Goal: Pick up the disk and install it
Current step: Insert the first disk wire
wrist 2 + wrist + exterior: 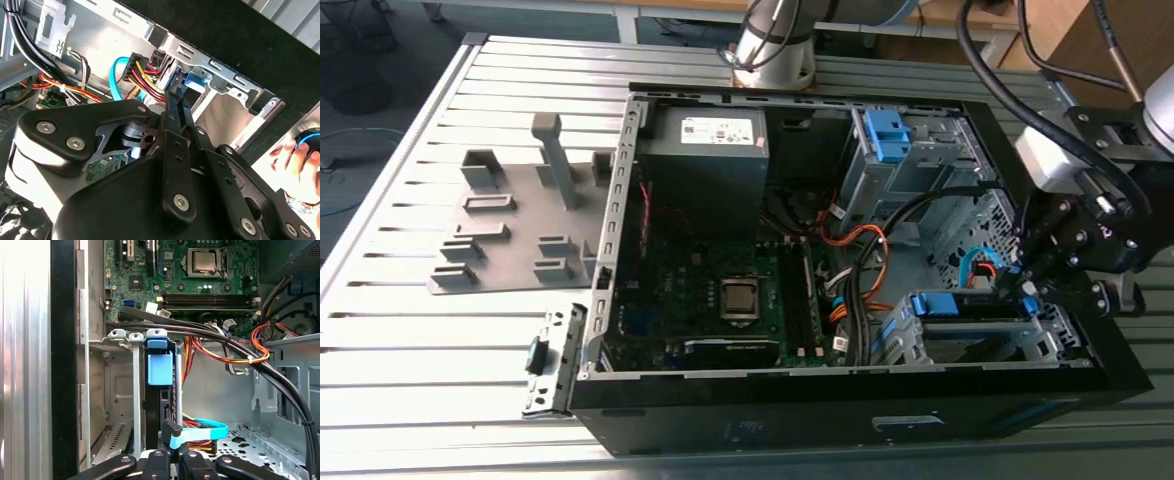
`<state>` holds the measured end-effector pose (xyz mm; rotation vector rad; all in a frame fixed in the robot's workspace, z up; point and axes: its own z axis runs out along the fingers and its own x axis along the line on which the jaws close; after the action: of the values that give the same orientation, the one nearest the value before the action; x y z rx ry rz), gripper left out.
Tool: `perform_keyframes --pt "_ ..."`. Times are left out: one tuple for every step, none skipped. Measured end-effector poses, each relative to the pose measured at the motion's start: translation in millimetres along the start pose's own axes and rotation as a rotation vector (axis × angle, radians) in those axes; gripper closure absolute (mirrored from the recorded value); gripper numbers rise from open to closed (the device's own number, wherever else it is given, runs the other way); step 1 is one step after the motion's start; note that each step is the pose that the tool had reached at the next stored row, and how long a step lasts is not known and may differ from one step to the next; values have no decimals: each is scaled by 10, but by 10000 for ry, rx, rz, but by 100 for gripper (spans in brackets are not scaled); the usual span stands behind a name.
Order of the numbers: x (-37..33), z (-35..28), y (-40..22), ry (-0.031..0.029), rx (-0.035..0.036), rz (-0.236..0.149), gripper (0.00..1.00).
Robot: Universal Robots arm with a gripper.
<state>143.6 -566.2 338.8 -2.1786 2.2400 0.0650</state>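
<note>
The disk [965, 304] sits on edge in the drive cage [1047, 335] at the case's front corner, on the exterior view's right; its blue carrier frame shows along the top. In the first wrist view the disk [159, 367] stands in a cage slot, blue tab uppermost. My gripper [1023, 290] hangs over the disk's cabled end. In both wrist views the fingers meet: my gripper [173, 456] is just behind a black connector with a blue cable, and my gripper [175, 97] is shut right at the blue frame [197, 80]. Whether the tips pinch anything is hidden.
The open black case [854, 410] holds a grey power supply [707, 150], the motherboard [736, 297], a second blue bracket [887, 135] and cable bundles [874, 250] beside the cage. A grey fixture plate [520, 220] lies on the slatted table. A person's hand [292, 160] is outside the case.
</note>
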Motion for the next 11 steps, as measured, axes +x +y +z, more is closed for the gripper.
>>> perform_keyframes --pt "0 0 0 2 0 -1 84" --pt "1 1 0 2 0 -2 84" --pt "3 2 1 1 -1 -2 84" --pt "5 5 2 0 0 0 84" --pt "7 8 2 0 0 0 84" --pt "8 10 3 1 -1 -1 84" --pt "8 15 3 0 0 -1 84" --pt "8 20 4 -1 0 -1 84" --pt "9 25 4 -1 0 -1 84" --pt "9 28 8 1 0 0 84" --pt "9 31 11 1 0 1 84"
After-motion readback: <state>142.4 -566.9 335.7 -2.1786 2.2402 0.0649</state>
